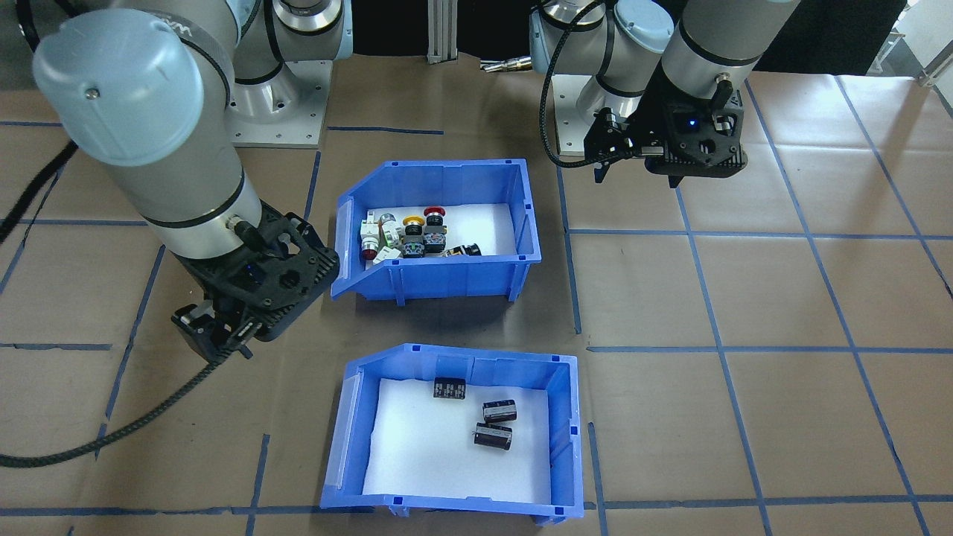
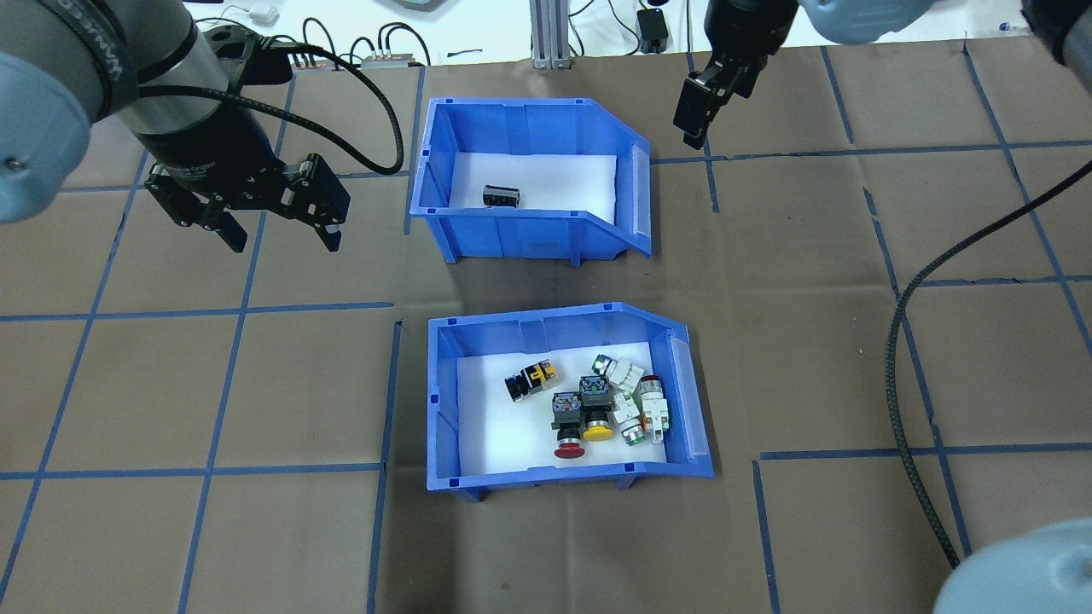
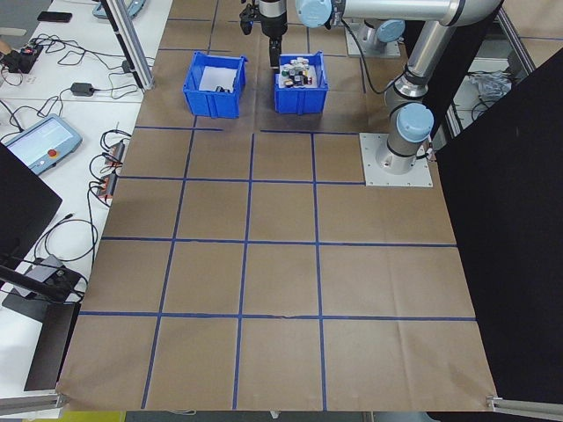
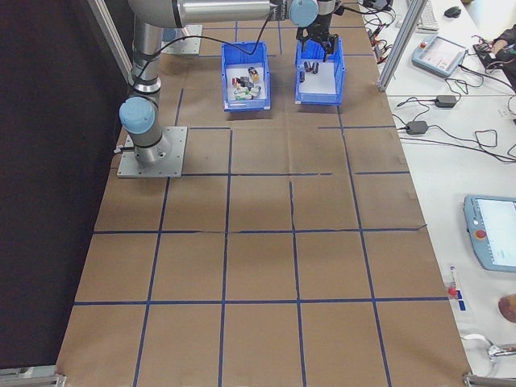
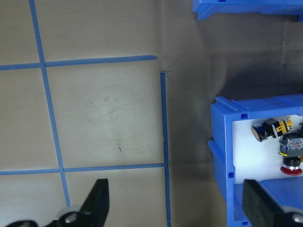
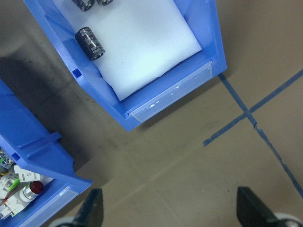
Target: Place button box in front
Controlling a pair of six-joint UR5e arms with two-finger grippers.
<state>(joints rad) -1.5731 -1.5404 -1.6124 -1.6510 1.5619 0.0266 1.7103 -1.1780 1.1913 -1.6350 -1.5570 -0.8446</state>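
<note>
Both sets of jaws stood wide apart and held nothing: the left gripper (image 2: 275, 223) hovered left of the bins, the right gripper (image 6: 168, 215) over bare counter (image 2: 810, 358) right of the far capacitor bin (image 2: 529, 234). The button box (image 2: 567, 486) sat nearest the robot, seemingly already in front. The front-facing view revealed three capacitors (image 1: 497, 412); overhead showed one.

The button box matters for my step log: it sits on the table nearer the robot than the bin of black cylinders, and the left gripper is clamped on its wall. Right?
Not quite. The button box does sit nearer the robot than the other bin, but the left gripper is open and off to the side over bare table, touching nothing. The overhead exterior view shows it.
</note>
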